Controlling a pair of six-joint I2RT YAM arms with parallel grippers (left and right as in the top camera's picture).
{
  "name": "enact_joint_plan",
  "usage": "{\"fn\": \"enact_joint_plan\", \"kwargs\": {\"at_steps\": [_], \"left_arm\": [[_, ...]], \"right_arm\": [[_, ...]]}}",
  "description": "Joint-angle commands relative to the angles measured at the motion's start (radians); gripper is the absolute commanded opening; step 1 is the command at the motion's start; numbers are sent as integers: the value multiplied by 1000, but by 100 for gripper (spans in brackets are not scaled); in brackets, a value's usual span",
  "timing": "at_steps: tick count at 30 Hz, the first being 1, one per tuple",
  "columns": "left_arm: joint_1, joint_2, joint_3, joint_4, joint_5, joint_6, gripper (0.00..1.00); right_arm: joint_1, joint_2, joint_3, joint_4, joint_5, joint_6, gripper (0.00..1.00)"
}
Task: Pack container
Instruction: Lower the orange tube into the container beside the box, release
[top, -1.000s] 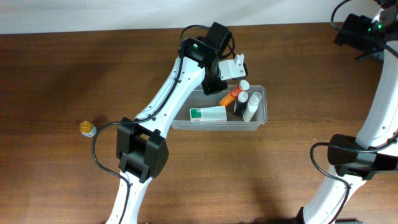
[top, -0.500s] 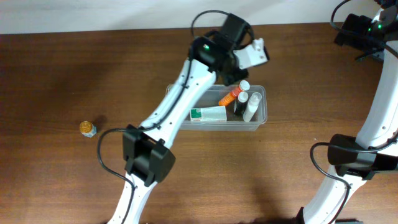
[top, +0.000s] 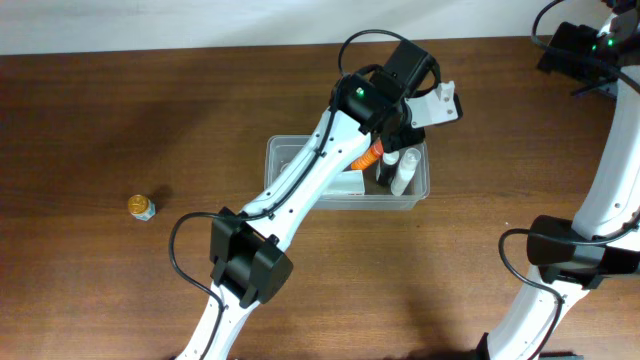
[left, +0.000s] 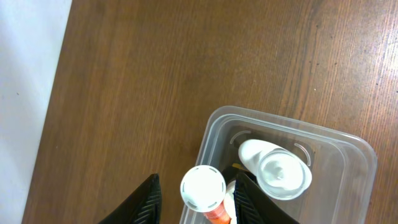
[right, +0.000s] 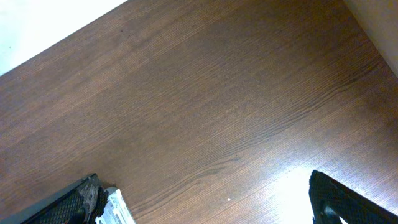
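Nearest your side, a small gold-topped jar (top: 141, 207) sits alone on the counter (top: 120, 110), well apart from everything else and off toward the left arm's side.

Farther in, the container (top: 283, 152) lies mid-counter with its long axis running left to right. Its left end shows bare floor. Its right end is crowded with an orange bottle (top: 371, 155), a dark bottle (top: 385, 172) and a white bottle (top: 404, 172), plus a box mostly hidden under the arm.

Just beyond, the left end effector (left: 198, 205) hovers over the container's far right corner. Its fingers are spread and pinch nothing. In its wrist view the orange bottle's white cap shows between them with a gap on either side, and the container's rounded rim curves underneath. So the container lies directly below this end effector and stretches away to its left.

Farthest off, the right end effector (right: 205, 208) hangs over bare wood by the far right edge of the counter, fingers spread wide and empty, well apart from the container.

If the jar is your next item, the left arm looks the nearer one. It is already above the bottle tops and the far rim, so you would sweep along the container's length toward the near left, where open wood gives room. The container's left end looks like the free spot for a drop.
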Motion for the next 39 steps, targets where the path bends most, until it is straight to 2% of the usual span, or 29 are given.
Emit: {"fn": "enact_joint_plan", "kwargs": {"at_steps": [1, 12, 39], "left_arm": [[5, 32, 11, 11, 1, -14, 39], [6, 105, 11, 42, 0, -14, 39], [64, 109, 10, 12, -5, -14, 40]], "right_arm": [[-4, -11, 8, -6, 9, 4, 98], [-4, -11, 8, -6, 9, 4, 98], [-4, -11, 8, -6, 9, 4, 98]]}}
